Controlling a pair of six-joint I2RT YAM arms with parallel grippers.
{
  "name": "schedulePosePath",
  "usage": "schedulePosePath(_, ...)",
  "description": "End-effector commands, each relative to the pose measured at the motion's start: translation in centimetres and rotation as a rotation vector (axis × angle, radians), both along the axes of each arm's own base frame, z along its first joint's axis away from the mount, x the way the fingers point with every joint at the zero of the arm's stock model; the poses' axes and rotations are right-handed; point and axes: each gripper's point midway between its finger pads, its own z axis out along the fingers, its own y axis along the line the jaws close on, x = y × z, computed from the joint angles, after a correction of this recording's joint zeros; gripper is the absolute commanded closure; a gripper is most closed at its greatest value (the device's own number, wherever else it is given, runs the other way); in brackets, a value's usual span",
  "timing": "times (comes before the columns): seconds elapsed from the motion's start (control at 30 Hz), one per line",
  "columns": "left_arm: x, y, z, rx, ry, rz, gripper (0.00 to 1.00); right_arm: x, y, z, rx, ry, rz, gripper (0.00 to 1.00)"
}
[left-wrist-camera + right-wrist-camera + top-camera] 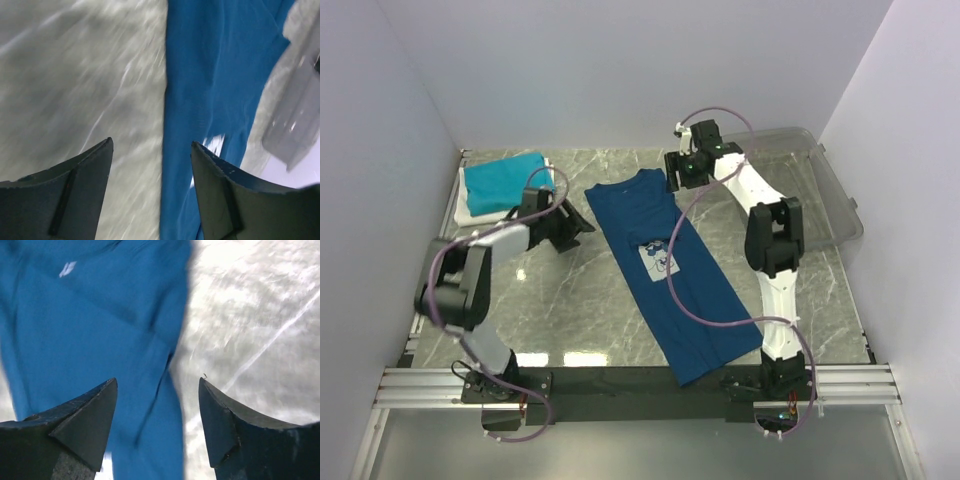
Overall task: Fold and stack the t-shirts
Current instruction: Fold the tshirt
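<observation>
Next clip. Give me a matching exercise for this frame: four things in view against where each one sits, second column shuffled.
Things:
1. blue t-shirt
2. teal t-shirt
3. white t-shirt
4. clear bin

Places:
A. at the far right, beyond the right arm
B. far left, at the bottom of the folded stack
C. far left, on top of the folded stack
D. laid out long in the middle, print facing up

Pairs: 1-D, 2-C, 3-B, 4-A
</observation>
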Motion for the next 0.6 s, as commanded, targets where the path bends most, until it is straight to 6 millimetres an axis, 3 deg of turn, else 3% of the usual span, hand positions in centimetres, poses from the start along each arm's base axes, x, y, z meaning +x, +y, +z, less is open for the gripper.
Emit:
schedulePosePath(0.0, 4.0, -1.7, 0.8, -0.003, -0.045, 0.035, 0.34, -4.0, 0.9, 6.7, 0.009, -0.137, 0.304, 0.27)
schedulePosePath(0.03, 5.2, -2.5, 0.0, 0.005, -0.034, 0.032, 0.35, -4.9, 0.9, 8.5, 0.015, -0.176, 0.330, 0.27)
schedulePosePath(0.07, 5.4, -2.8, -0.6, 0.012, -0.007, 0.032, 0.35, -6.1, 0.4, 7.3, 0.009, -0.148, 0.341, 0.27)
schedulePosePath(0.1, 5.8, -3.5, -0.9, 0.010, 0.000, 0.020, 0.38, -6.9, 0.4, 7.5, 0.013, -0.152, 0.360, 0.27)
schedulePosePath(0.13, 6.9, -3.9, -1.4, 0.020, 0.004, 0.023, 0.39, -7.5, 0.2, 9.3, 0.015, -0.205, 0.363, 0.27)
schedulePosePath(0.17, 6.8, -4.0, -2.2, 0.040, 0.037, 0.026, 0.41, -8.6, -0.1, 8.1, 0.014, -0.174, 0.359, 0.27)
schedulePosePath(0.23, 7.7, -4.3, -2.8, 0.059, 0.054, 0.033, 0.44, -9.7, -0.3, 9.7, 0.026, -0.211, 0.365, 0.27)
schedulePosePath(0.27, 8.0, -4.1, -3.1, 0.074, 0.059, 0.047, 0.45, -10.5, -0.4, 9.1, 0.034, -0.191, 0.360, 0.27)
schedulePosePath(0.37, 8.7, -3.8, -4.0, 0.104, 0.092, 0.071, 0.50, -11.7, -0.7, 9.9, 0.055, -0.203, 0.345, 0.27)
schedulePosePath(0.43, 9.1, -3.8, -4.8, 0.128, 0.122, 0.065, 0.57, -12.1, -1.0, 10.6, 0.069, -0.216, 0.332, 0.27)
schedulePosePath(0.57, 9.7, -3.8, -5.5, 0.150, 0.145, 0.048, 0.82, -12.5, -1.4, 11.1, 0.084, -0.211, 0.316, 0.27)
